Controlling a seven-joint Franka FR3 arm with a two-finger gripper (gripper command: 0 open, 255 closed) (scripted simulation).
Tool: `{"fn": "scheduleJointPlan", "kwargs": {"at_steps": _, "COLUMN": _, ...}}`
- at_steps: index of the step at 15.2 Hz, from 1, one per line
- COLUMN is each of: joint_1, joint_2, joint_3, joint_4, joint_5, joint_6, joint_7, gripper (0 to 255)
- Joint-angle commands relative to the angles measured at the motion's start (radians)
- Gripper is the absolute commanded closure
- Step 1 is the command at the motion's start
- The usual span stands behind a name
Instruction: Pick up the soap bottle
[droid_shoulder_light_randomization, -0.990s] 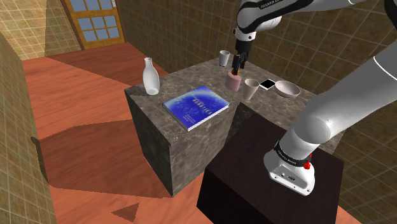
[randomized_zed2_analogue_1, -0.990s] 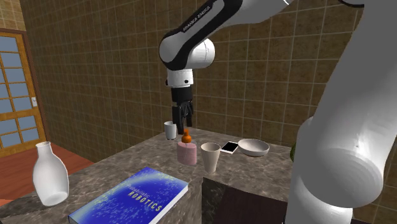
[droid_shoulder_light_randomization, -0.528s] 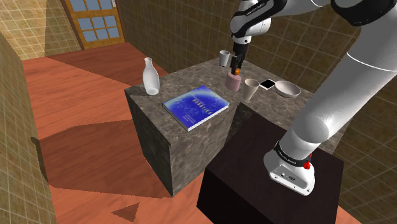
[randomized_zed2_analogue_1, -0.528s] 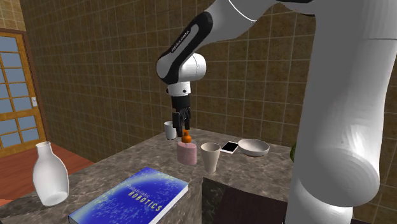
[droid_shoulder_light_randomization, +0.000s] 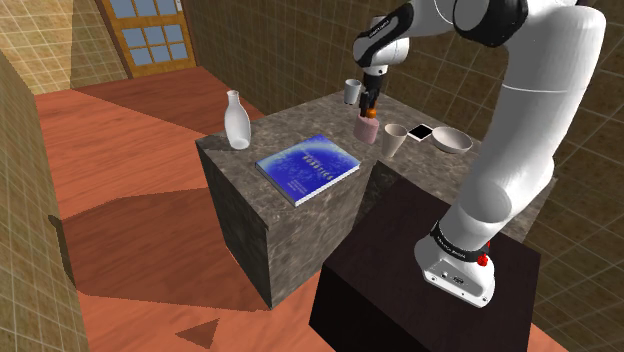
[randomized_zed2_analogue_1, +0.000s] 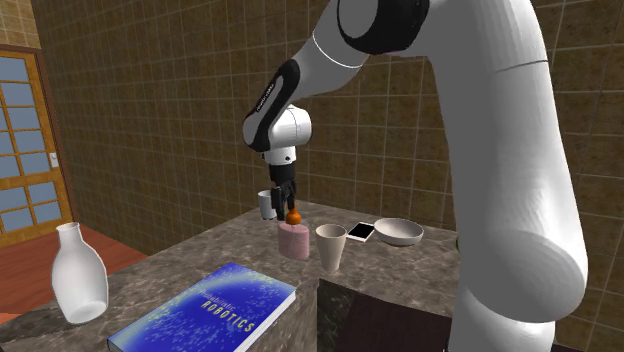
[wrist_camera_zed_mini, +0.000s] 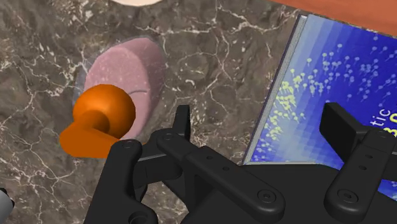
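Shoulder view, your count on the marble-patterned counter (droid_shoulder_light_randomization: 292, 130): one soap bottle (droid_shoulder_light_randomization: 368, 129), one white vase (droid_shoulder_light_randomization: 236, 120) at the left, one blue book (droid_shoulder_light_randomization: 307, 167) lying flat near the front. There are two cups, a grey cup (droid_shoulder_light_randomization: 352, 92) at the far edge and a beige cup (droid_shoulder_light_randomization: 395, 140) just right of the bottle. Add one phone (droid_shoulder_light_randomization: 421, 132) and one pale bowl (droid_shoulder_light_randomization: 452, 140) further right. The soap bottle stands upright toward the counter's far side, between the two cups; it has a squat pink body and an orange pump on top. One gripper (droid_shoulder_light_randomization: 371, 105) hangs over it, tips down at the pump. One dark stand (droid_shoulder_light_randomization: 380, 270) sits at the near right. Second exterior view: you get the same tally, with the bottle left of the beige cup and the gripper close against the orange pump; contact cannot be told. Wrist view: one bottle seen from above, with a rounded pink top and an orange knob and spout. The fingers (wrist_camera_zed_mini: 340, 127) stand apart with nothing between them. The bottle lies outside the gap beside one finger, and the book lies under the other.
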Motion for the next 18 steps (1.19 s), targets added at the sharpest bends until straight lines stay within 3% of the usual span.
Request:
{"fn": "scheduleJointPlan", "kwargs": {"at_steps": 1, "joint_1": -0.026, "joint_2": 0.080, "joint_3": 0.003, "joint_4": 0.087, "joint_5": 0.028, "joint_6": -0.009, "joint_7": -0.036, "gripper": 0}}
{"fn": "scheduleJointPlan", "kwargs": {"at_steps": 7, "joint_1": -0.115, "joint_2": 0.316, "joint_3": 0.026, "joint_4": 0.356, "joint_5": 0.090, "joint_6": -0.039, "joint_7": -0.114, "gripper": 0}}
{"fn": "scheduleJointPlan", "kwargs": {"at_steps": 12, "joint_1": -0.195, "joint_2": 0.530, "joint_3": 0.049, "joint_4": 0.647, "joint_5": 0.121, "joint_6": -0.108, "joint_7": -0.150, "gripper": 0}}
{"fn": "scheduleJointPlan", "kwargs": {"at_steps": 18, "joint_1": -0.200, "joint_2": 0.577, "joint_3": 0.058, "joint_4": 0.645, "joint_5": 0.130, "joint_6": -0.059, "joint_7": -0.152, "gripper": 0}}
